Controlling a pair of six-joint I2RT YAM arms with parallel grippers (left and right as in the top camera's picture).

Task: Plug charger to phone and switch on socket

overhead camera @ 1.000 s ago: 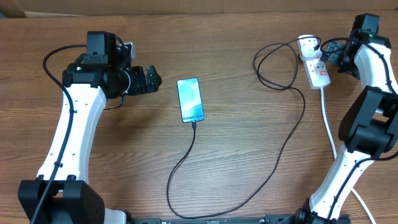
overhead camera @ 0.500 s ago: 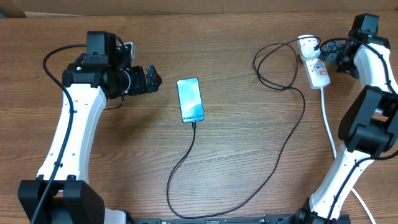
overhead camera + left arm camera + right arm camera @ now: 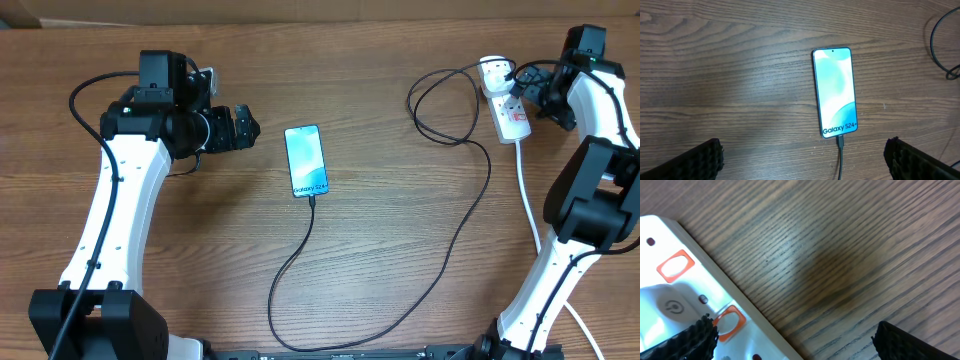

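The right gripper [image 3: 792,332], fingers spread wide and empty, has one finger over the white elongated power-strip socket [image 3: 670,305]. The left gripper [image 3: 802,150], equally spread, faces the slim teal-screened phone [image 3: 835,92] just ahead, with the thin black charger cable [image 3: 840,142] plugged into the phone's near end.

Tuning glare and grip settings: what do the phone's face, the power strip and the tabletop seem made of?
Slim rectangular smartphone: likely glass face, glossy, smooth lit screen in a black bezel. White elongated power strip: probably moulded plastic, smooth, faintly shiny. Brown table: wood or wood-look laminate, matte, visible grain lines.
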